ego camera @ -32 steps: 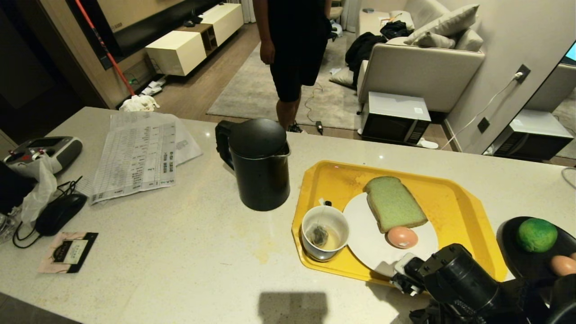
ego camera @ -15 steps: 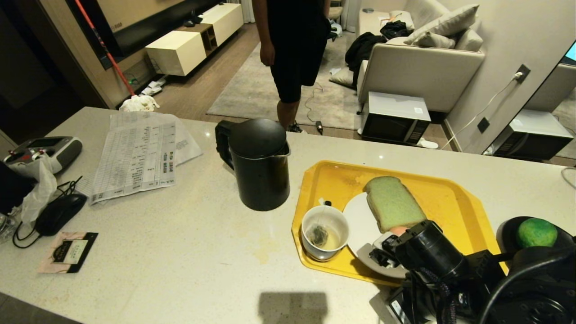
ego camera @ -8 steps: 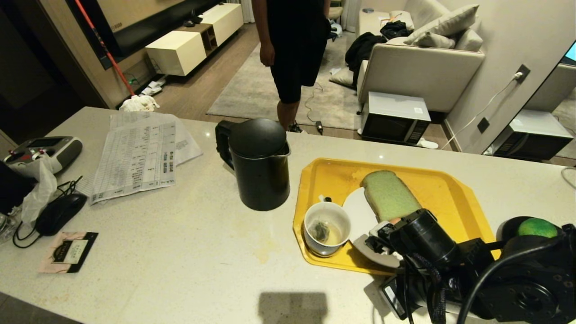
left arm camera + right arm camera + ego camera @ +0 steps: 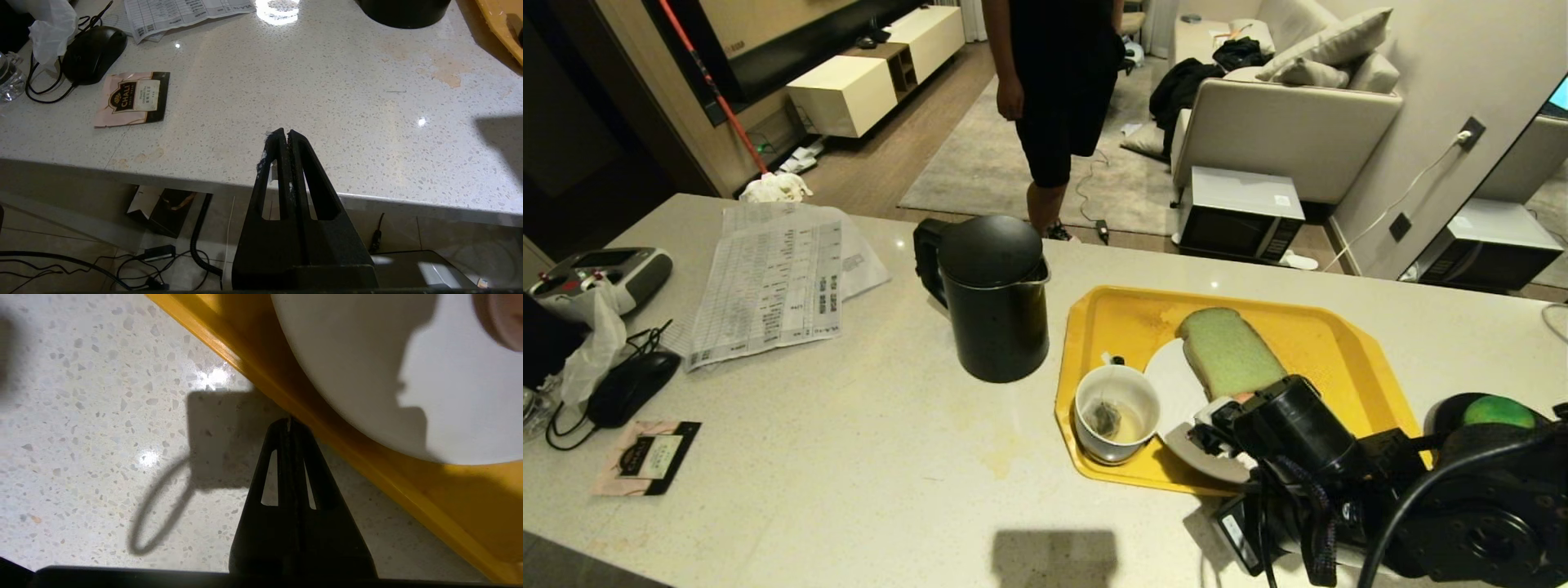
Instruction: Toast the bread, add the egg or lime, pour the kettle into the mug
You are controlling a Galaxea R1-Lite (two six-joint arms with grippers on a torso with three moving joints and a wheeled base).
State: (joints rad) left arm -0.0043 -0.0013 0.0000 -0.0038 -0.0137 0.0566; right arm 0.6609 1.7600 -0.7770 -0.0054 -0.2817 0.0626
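right end effector (image 4: 289, 424): fingers pressed together, empty, at yellow tray (image 4: 1339, 351) near rim | left end effector (image 4: 284, 134): closed, empty, over counter (image 4: 849, 425) edge | bread (image 4: 1227, 351), egg (image 4: 500, 318): white plate (image 4: 1172, 384) | mug (image 4: 1116, 412): tray | kettle (image 4: 992, 298): counter | lime (image 4: 1494, 411): right

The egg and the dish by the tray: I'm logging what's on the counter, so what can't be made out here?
- Egg: head view, hidden behind the right arm; right wrist view, cut off by the corner.
- Lime: head view, lower part hidden by the right arm.
- Anything else beside the lime: covered by that arm.
- Plate: near half blocked by the arm.
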